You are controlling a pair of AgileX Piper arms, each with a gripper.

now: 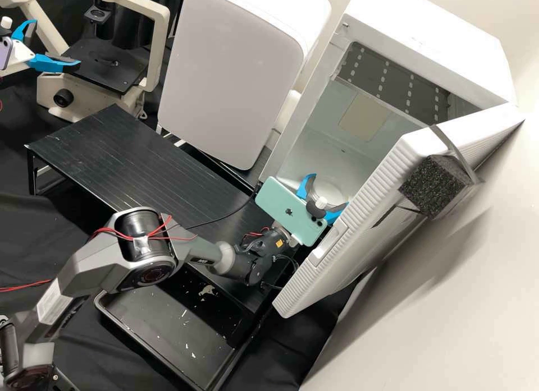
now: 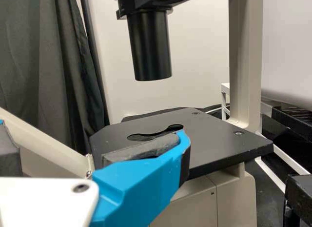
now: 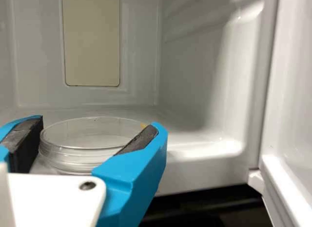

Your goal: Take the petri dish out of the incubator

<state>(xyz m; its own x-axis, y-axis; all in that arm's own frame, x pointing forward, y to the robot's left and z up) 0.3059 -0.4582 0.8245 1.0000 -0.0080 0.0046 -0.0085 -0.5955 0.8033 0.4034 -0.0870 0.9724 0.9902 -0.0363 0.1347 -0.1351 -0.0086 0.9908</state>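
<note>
In the high view, at far left, the left end effector (image 1: 56, 42) hangs beside a cream microscope (image 1: 160, 54), near its black stage (image 1: 106, 71), its two blue fingers spread apart. Next comes the striped black surface (image 1: 129, 155), with a metal-framed black tray (image 1: 163, 323) in front of it, flecked with white. The right arm (image 1: 146, 239) reaches across, above the tray. Behind the surface stands a white cabinet (image 1: 230, 71), its door closed. Farther right, a mint-green phone (image 1: 286, 208) rides on the right arm, and the right end effector (image 1: 329, 191) is at the clear petri dish (image 3: 92, 133), low inside the open white incubator (image 1: 421, 37); it is clamped on the dish. The ribbed door (image 1: 359, 228) bears a black foam block (image 1: 429, 186).
</note>
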